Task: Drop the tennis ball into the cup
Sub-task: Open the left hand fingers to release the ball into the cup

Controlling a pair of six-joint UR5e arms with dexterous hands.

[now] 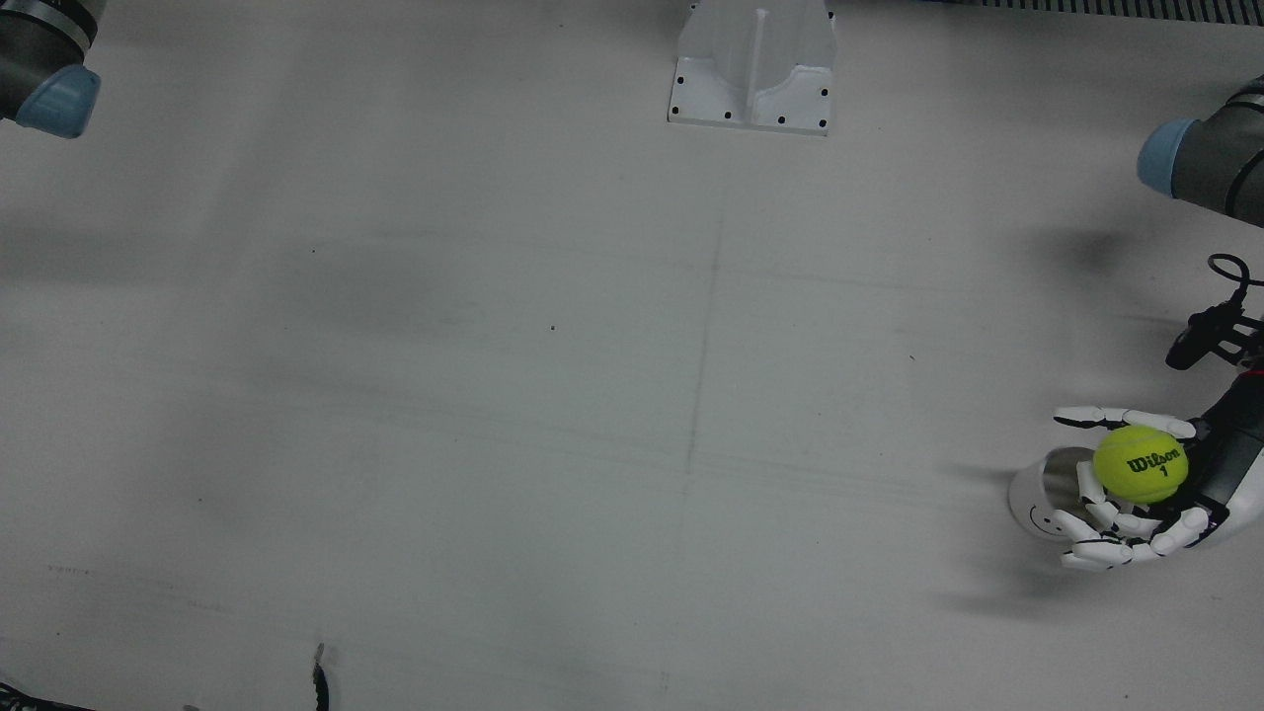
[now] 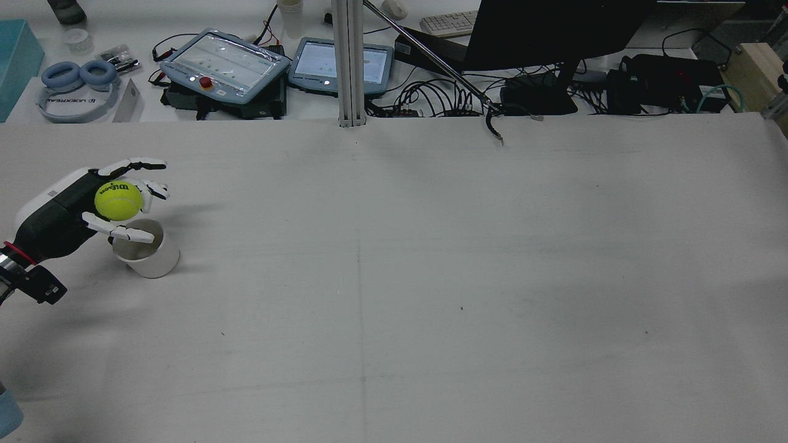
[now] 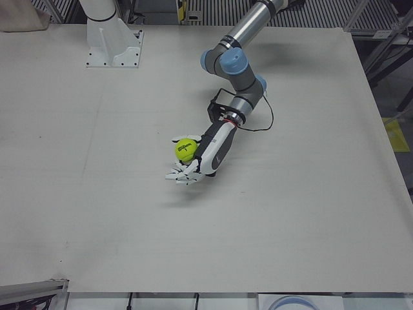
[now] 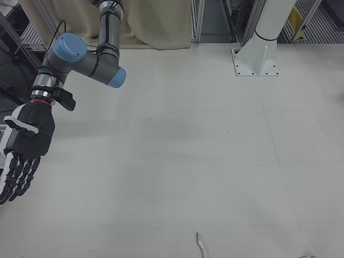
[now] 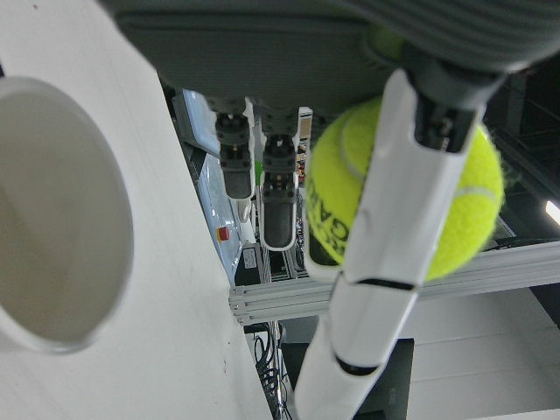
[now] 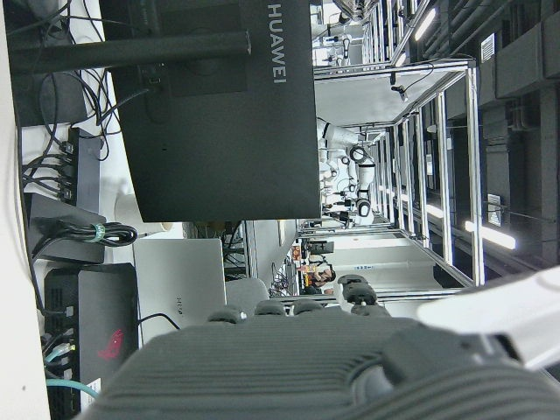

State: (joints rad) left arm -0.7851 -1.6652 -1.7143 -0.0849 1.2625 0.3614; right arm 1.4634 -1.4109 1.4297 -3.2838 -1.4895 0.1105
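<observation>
My left hand (image 1: pixel 1150 499) is shut on the yellow-green Wilson tennis ball (image 1: pixel 1139 463) and holds it in the air well in from the table's edge, palm sideways. The white cup (image 1: pixel 1039 506) stands upright just below and beside the hand, its mouth partly under the fingers. The rear view shows the ball (image 2: pixel 118 200) in the hand (image 2: pixel 68 215) above and slightly behind the cup (image 2: pixel 146 251). The left hand view shows the cup's open mouth (image 5: pixel 52 210) off to one side of the ball (image 5: pixel 398 197). My right hand (image 4: pixel 24 142) hangs empty, fingers straight, far from the cup.
A white arm pedestal (image 1: pixel 752 79) stands at the table's robot side. A loose black cable end (image 2: pixel 492 128) lies on the operators' edge. Tablets (image 2: pixel 225 58), a monitor (image 2: pixel 554 37) and cables crowd the desk beyond it.
</observation>
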